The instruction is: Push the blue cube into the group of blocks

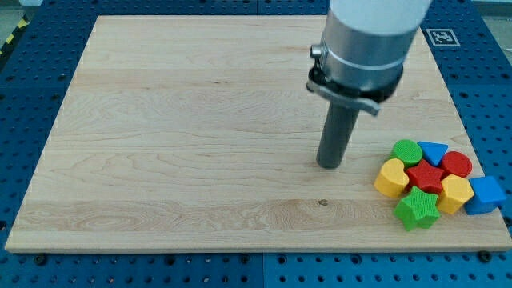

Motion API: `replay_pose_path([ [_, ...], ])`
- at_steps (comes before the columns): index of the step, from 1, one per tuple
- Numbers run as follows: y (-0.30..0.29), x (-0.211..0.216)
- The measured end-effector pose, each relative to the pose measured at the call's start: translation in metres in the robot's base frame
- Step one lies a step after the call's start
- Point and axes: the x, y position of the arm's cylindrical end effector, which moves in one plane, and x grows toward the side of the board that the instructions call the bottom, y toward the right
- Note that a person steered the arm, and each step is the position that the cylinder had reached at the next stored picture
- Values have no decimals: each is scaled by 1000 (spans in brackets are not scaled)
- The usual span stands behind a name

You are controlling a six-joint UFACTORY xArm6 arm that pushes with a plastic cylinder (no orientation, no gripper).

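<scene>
The blue cube (486,195) lies at the view's right edge of the wooden board (200,120), touching the yellow block (455,193) at the right end of the group. The group holds a yellow heart (391,178), a green round block (407,151), a blue triangle (433,151), a red round block (458,164), a red star (426,177) and a green star (417,209). My tip (329,165) rests on the board to the left of the group, about a block's width from the yellow heart and far from the blue cube.
The board lies on a blue perforated table (32,88). A black-and-white marker tag (441,37) sits at the view's top right. The arm's grey body (364,48) hangs over the board's upper right part.
</scene>
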Motion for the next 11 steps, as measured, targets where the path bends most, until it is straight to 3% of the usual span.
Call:
replay_pose_path([
  [1, 11, -40],
  [2, 82, -59],
  [4, 252, -44],
  [5, 253, -21],
  [6, 253, 66],
  [7, 253, 95],
  [11, 162, 71],
])
